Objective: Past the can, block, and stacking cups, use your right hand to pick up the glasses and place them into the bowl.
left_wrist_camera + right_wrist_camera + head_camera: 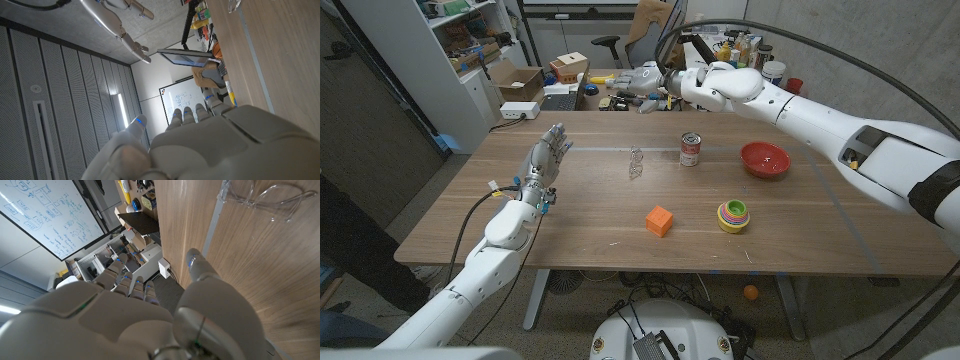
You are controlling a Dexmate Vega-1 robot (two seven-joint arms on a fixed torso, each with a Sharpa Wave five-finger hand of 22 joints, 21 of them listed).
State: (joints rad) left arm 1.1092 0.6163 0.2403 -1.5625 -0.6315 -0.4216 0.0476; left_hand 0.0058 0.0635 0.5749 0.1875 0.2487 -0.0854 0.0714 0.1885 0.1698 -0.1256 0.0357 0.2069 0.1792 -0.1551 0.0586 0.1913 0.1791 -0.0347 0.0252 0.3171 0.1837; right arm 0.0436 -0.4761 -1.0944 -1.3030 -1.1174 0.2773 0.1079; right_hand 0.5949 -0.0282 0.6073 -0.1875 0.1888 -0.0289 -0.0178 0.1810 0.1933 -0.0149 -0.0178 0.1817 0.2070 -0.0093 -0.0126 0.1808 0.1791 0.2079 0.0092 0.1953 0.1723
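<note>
Your right hand [638, 80] hangs in the air over the far edge of the wooden table [570, 215], at the end of an arm stretched across from the right. Its fingers are loosely spread and nothing is in them. From the right wrist camera you look along the palm of that hand [125, 315] at the clear glasses [265, 197] lying on the wood ahead, well apart from the fingertips.

The glasses [637, 161] lie near the table's middle, just left of the red-labelled can [691, 149]. The red bowl [764, 159] sits to the right of the can, apart from it. Nearer to you are the orange block [659, 220] and, to its right, the stacking cups [733, 214] nested in 1 pile.

Your left hand [545, 160] stands over the table's left part, fingers straight, slightly apart and pointing away, holding nothing.
</note>
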